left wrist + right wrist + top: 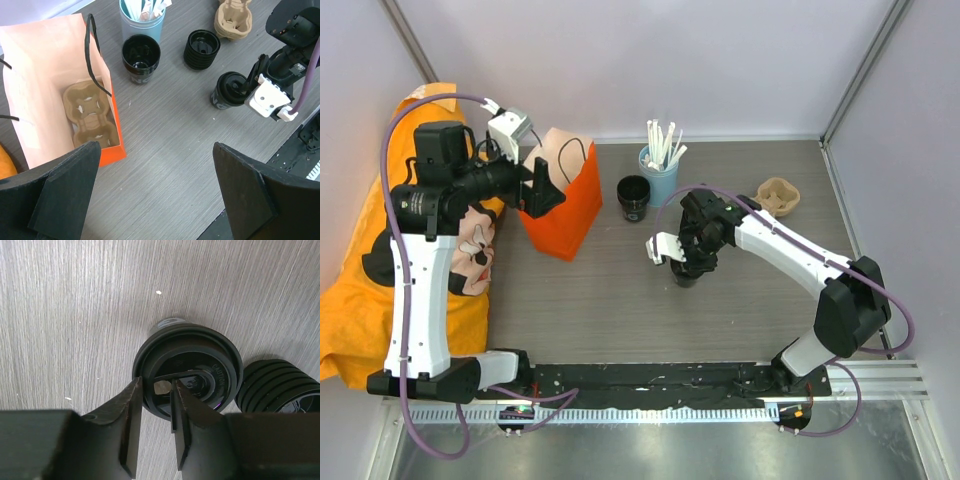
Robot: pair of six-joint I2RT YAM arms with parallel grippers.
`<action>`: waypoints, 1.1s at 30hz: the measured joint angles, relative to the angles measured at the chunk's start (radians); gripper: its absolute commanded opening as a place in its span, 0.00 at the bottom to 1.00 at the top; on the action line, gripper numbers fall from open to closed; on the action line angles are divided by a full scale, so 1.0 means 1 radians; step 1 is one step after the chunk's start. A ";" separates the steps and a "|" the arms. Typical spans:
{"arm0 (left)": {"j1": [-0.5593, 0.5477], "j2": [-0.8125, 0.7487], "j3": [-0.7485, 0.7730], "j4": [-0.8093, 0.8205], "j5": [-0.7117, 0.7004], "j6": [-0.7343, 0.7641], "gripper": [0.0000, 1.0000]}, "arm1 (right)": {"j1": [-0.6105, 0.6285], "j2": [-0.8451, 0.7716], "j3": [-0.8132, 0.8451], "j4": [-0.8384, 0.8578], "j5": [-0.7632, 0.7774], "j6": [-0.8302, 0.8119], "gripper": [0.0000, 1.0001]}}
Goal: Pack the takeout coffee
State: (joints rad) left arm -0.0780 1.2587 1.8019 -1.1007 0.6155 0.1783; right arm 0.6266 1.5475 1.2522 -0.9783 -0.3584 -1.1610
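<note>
A grey wood-grain table [620, 310] is shown from overhead, with two robot arms mounted at its lower edge.

The right arm is seen rising from its base at the lower right. It is bent at the elbow near the right edge, and the forearm is stretched up and left to the middle of the frame. The right gripper [155, 386] is pointed down over a black coffee cup [222, 97], which stands upright at the centre of the table. In the right wrist view the jaws are drawn narrow and set astride the near rim of the cup's lid [220, 365], one finger outside the rim and one inside the lid's recess. Whether the rim is actually pinched cannot be told. A stack of black lids [280, 390] is seen just beside the cup, at the right of that view.

The left arm is held upright along the left side of the frame, with its wrist bent toward the right. The left gripper [155, 200] is held at the open top of an orange paper bag [570, 215] in the upper left, its jaws spread wide. A brown cardboard cup carrier [90, 117] is seen lying at the bottom of the bag.

A stack of black cups [634, 197] and a blue cup of white sticks [660, 180] are placed right of the bag. A second carrier [779, 195] lies at the upper right.
</note>
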 measured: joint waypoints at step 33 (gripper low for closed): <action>0.046 0.000 -0.008 0.022 0.086 -0.045 1.00 | 0.016 0.000 0.027 0.026 0.116 0.040 0.01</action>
State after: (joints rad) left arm -0.0322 1.2583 1.7943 -1.0790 0.7017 0.1333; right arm 0.6426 1.5475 1.2793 -0.9520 -0.2428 -1.1213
